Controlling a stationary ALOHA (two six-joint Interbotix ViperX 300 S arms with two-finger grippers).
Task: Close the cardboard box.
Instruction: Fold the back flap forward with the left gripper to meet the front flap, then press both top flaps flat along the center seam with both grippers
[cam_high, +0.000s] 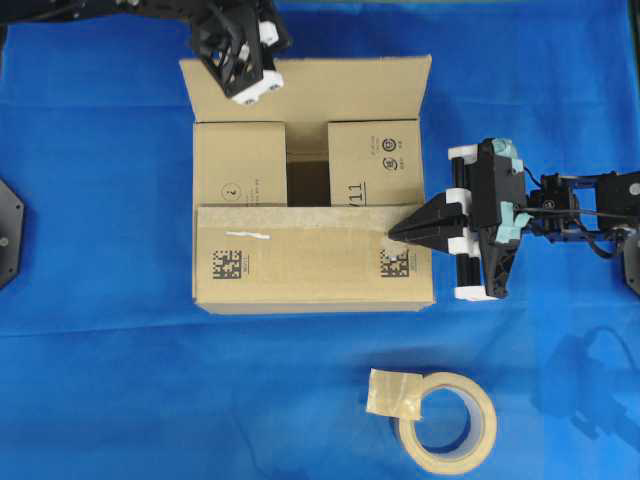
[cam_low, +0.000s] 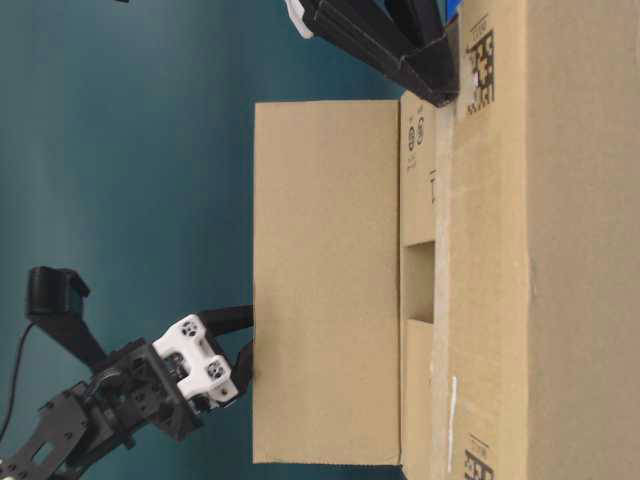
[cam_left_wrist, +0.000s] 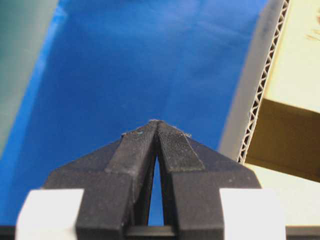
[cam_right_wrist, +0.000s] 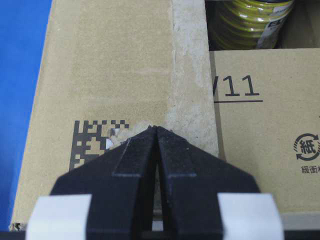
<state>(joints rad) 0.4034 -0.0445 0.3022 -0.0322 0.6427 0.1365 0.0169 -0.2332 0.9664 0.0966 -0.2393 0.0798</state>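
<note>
we see the cardboard box (cam_high: 310, 270) mid-table with its near flap folded down and far flap upright — right tool (cam_high: 395, 235) pinched together on the near flap, left tool (cam_high: 252, 93) together by the far flap.

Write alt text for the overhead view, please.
A cardboard box sits on a blue cloth, three flaps folded in and the far flap still open. The right gripper, shut, presses on the near flap; the left gripper is at the open flap. A tape roll lies nearby.
</note>
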